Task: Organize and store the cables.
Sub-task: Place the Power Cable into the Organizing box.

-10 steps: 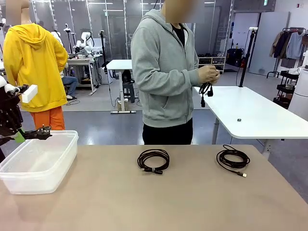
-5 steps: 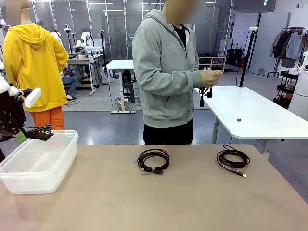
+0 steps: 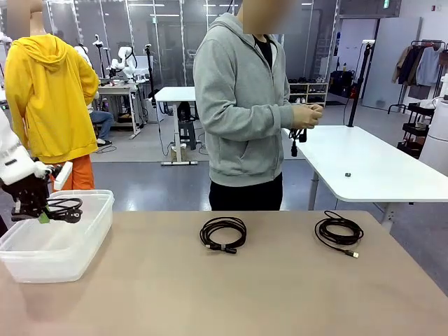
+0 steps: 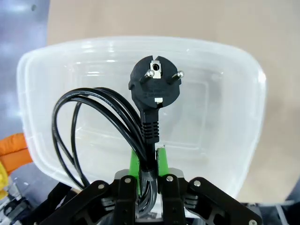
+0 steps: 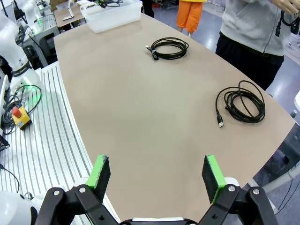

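Looking from the front, what has the left gripper [image 3: 42, 213] got?

— Its jaws are clamped tight on a coiled black cable [image 3: 64, 208]. The coil hangs over the open clear bin [image 3: 94, 227] at the left end of the table [image 3: 245, 301], at about rim height. I cannot tell whether it touches the plastic.

And the other cables?

— A middle coil [image 3: 223, 233] and a right coil [image 3: 339, 231] lie flat on the table, well apart from each other and from the bin. At the far side a person in a grey hoodie has both hands [image 3: 308, 115] closed around another black cable [image 3: 297, 136], whose end dangles below them.

What does the left wrist view add?

— The green pads [image 4: 161, 161] squeeze several strands of the cable between them, with almost no gap. A round two-pin plug [image 4: 155, 84] stands up beyond the fingertips, and the loops bulge out to the picture's left. The bin's bare bottom lies behind all of it.

And the right wrist view?

— The right gripper [image 5: 157, 173] has its jaws spread wide with nothing between them. It hovers over bare tabletop near the table's edge. Both loose coils lie farther along the table, clear of its fingers, and the bin sits at the far end.
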Robot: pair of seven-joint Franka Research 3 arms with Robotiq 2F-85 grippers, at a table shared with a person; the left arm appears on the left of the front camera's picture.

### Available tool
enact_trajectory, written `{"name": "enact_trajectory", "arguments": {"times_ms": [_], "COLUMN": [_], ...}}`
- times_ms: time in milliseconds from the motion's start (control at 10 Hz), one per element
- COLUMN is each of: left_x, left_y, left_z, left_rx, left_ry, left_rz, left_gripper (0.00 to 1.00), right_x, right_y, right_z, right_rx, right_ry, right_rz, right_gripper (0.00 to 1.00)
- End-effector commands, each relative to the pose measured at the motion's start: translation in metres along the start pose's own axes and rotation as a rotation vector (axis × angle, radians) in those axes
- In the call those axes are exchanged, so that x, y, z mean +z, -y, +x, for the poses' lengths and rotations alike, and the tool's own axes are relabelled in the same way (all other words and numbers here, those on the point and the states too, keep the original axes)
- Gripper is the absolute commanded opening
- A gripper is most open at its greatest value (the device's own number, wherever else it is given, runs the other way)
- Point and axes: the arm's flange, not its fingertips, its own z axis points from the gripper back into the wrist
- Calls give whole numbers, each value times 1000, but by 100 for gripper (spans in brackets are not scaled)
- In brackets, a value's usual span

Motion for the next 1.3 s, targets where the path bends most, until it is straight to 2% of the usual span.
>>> {"name": "enact_trajectory", "arguments": {"times_ms": [0,300,400,500,600,700,800,900,1000,1100,1200], "left_x": [-23,-52,-58,-58,-54,-52,-49,-47,-43,-36,-30], "left_y": [-18,-15,-17,-16,-14,-15,-14,-15,-15,-15,-13], "left_z": [-4,1,2,1,1,2,2,3,3,4,4], "left_rx": [-12,-7,0,-2,-3,-3,-5,-9,-4,0,-3], "left_ry": [25,34,44,41,40,33,51,46,42,34,34], "left_rz": [0,-97,-109,-113,-114,-111,-115,-109,-103,-96,-105], "left_gripper": [17,17,28,46,57,74,60,100,88,100,89], "right_x": [1,1,1,1,1,1,1,1,1,1,1], "right_y": [1,1,1,1,1,1,1,1,1,1,1], "right_z": [-1,-1,-1,-1,-1,-1,-1,-1,-1,-1,-1], "right_rx": [19,19,19,19,19,19,19,19,19,19,19], "right_ry": [18,18,18,18,18,18,18,18,18,18,18], "right_rz": [-3,-3,-3,-3,-3,-3,-3,-3,-3,-3,-3], "right_gripper": [100,100,100,100,100,100,100,100,100,100,100]}}
